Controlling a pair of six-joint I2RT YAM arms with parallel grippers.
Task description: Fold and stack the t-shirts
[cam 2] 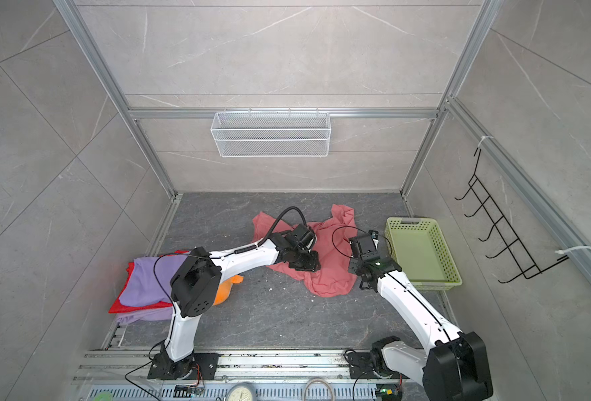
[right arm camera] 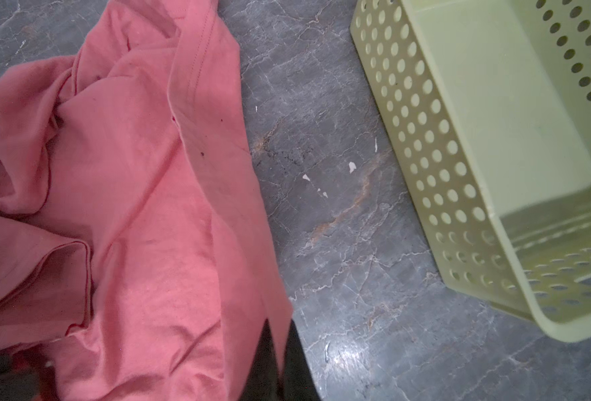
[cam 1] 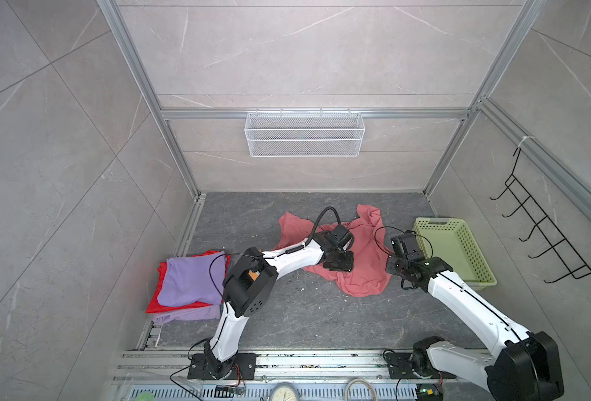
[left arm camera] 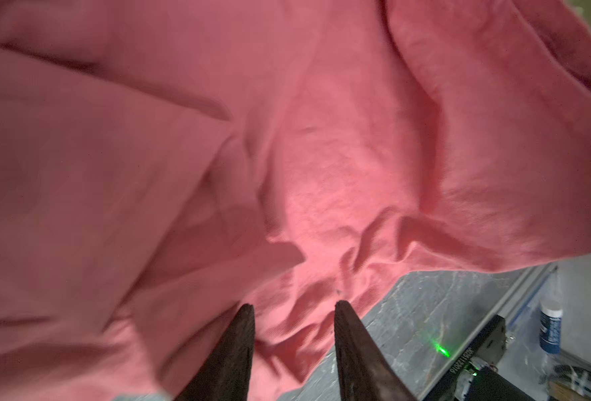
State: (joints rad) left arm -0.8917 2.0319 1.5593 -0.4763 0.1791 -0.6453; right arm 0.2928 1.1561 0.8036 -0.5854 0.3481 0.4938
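Observation:
A crumpled salmon-pink t-shirt point(cam 1: 367, 277) point(cam 2: 332, 281) lies mid-table in both top views. My left gripper point(cam 1: 339, 265) point(left arm camera: 294, 305) hovers low over its near left part, jaws apart, with wrinkled cloth point(left arm camera: 322, 156) under them and nothing pinched. My right gripper point(cam 1: 389, 267) point(right arm camera: 278, 321) is at the shirt's right edge, shut on a fold of the pink cloth point(right arm camera: 148, 208). At the left a folded lavender t-shirt point(cam 1: 191, 281) lies on a red one point(cam 1: 155, 302), with more lavender cloth point(cam 1: 186, 314) underneath.
A pale green basket point(cam 1: 426, 225) point(right arm camera: 408, 104) stands just right of my right gripper. An orange plush toy point(cam 2: 226, 290) lies beside the stack, under my left arm. A white wire basket point(cam 1: 304, 133) hangs on the back wall and a black hook rack point(cam 1: 544, 239) on the right wall.

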